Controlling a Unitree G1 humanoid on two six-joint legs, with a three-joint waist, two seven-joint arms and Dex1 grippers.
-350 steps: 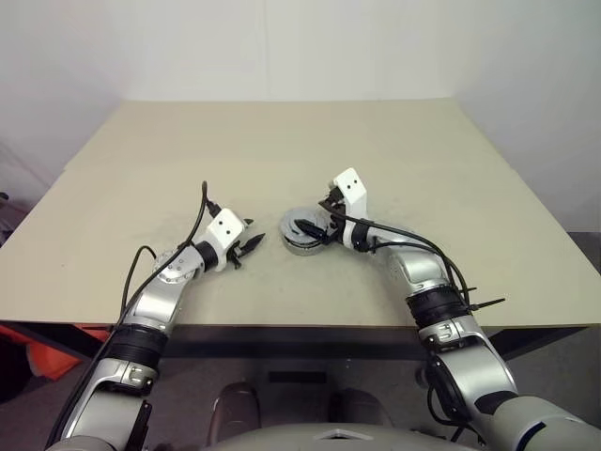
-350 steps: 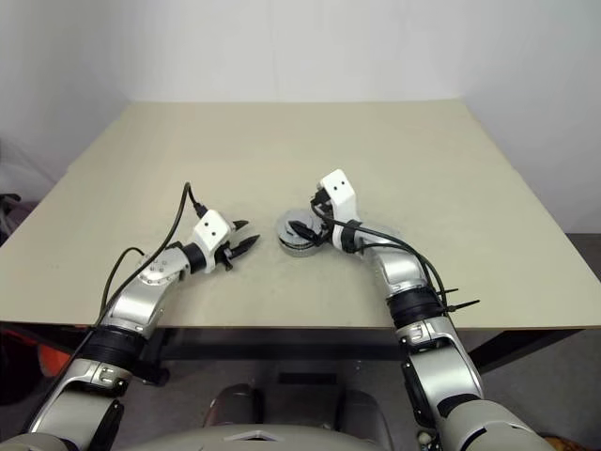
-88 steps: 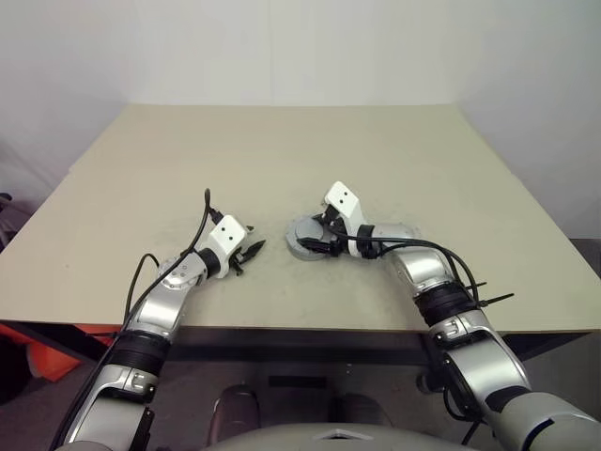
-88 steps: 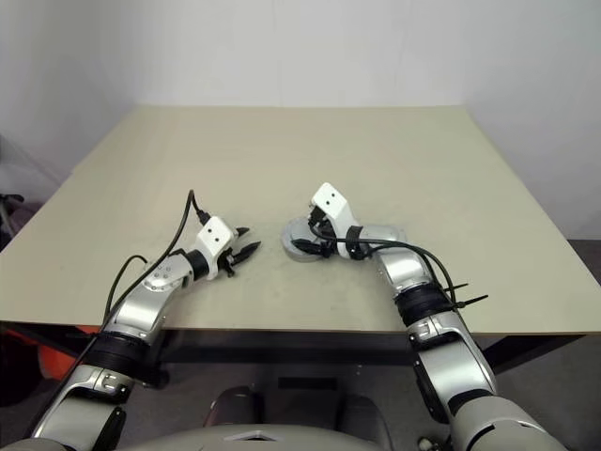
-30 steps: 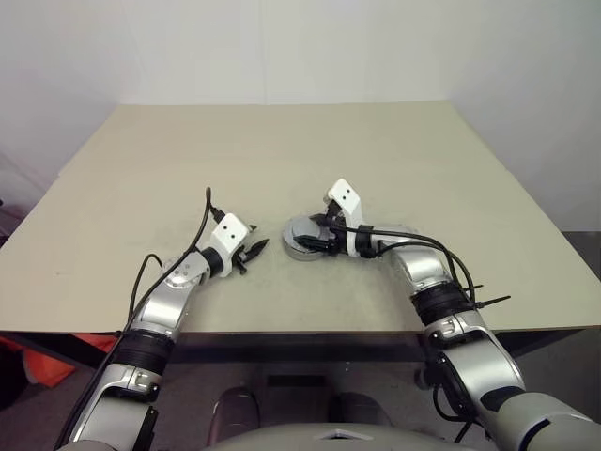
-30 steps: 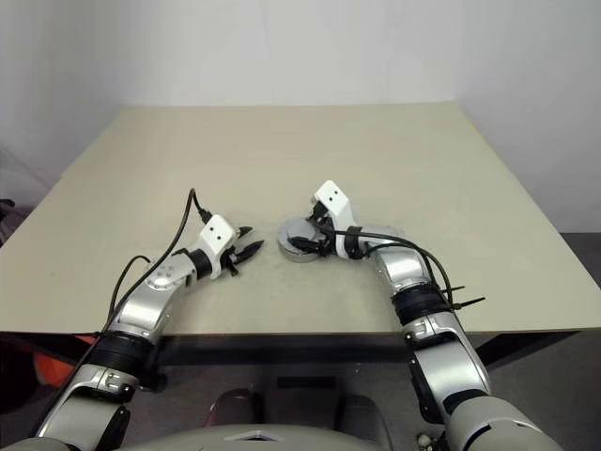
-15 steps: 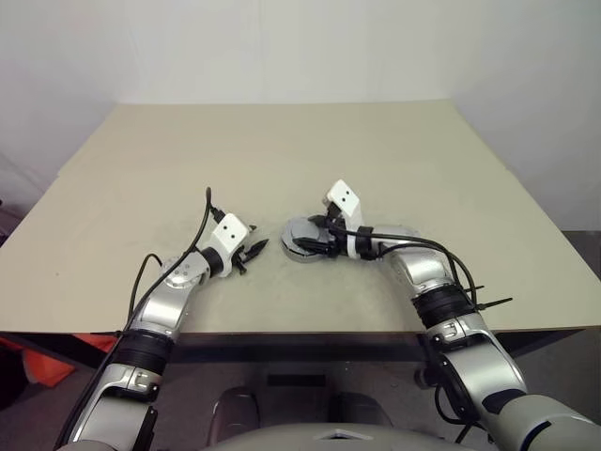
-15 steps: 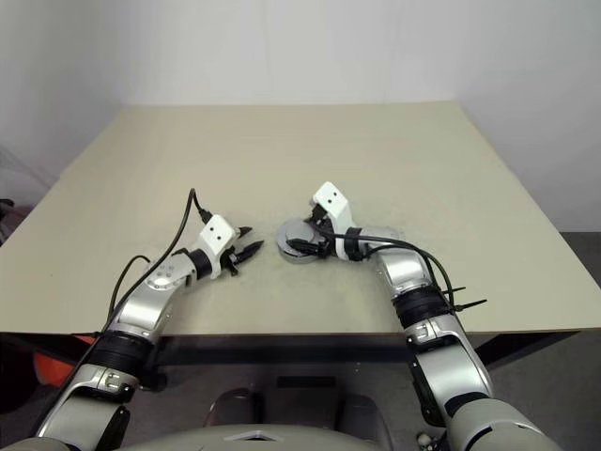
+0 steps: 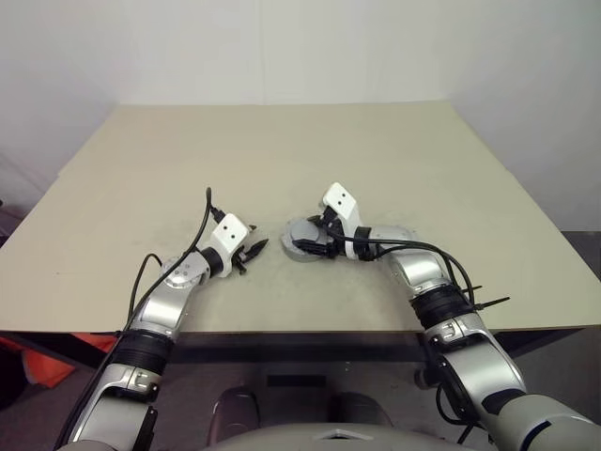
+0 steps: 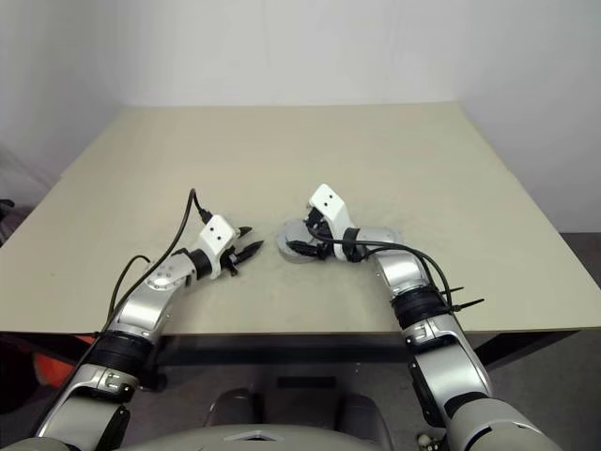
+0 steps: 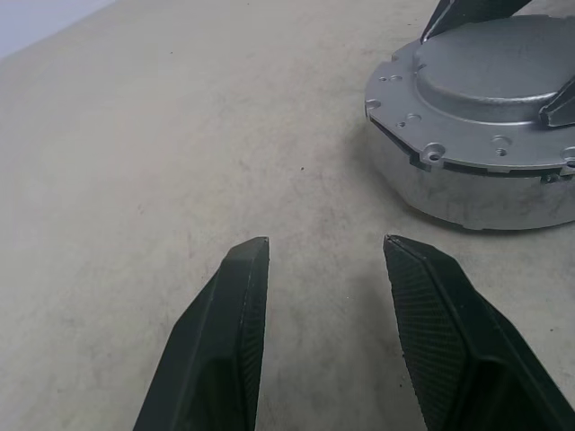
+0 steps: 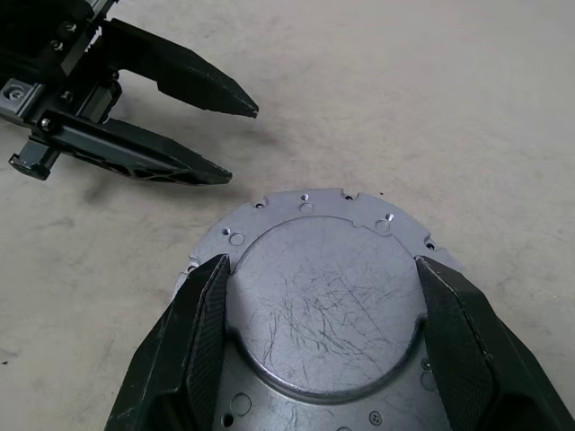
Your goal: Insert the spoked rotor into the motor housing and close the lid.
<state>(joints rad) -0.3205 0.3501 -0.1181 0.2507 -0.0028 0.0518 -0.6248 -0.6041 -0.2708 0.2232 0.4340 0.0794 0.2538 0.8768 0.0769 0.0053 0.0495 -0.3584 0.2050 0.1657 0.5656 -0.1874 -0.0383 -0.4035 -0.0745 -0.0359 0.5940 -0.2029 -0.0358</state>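
Note:
The motor housing (image 11: 467, 193) sits on the table ahead of me at the middle, with the matte grey lid (image 12: 323, 305) lying flat on top of it. My right gripper (image 12: 322, 262) reaches over it from the right, its two fingers pressed against opposite sides of the lid's raised round centre. A short way to the left of the housing is my left gripper (image 11: 325, 242), also visible as left gripper (image 9: 255, 247). It hovers low over the bare table, open and empty, pointing at the housing. The spoked rotor is hidden.
The beige table (image 9: 282, 150) stretches wide to the back and both sides. Its front edge (image 9: 300, 329) runs just below my forearms. A black cable (image 9: 205, 211) loops up from my left wrist.

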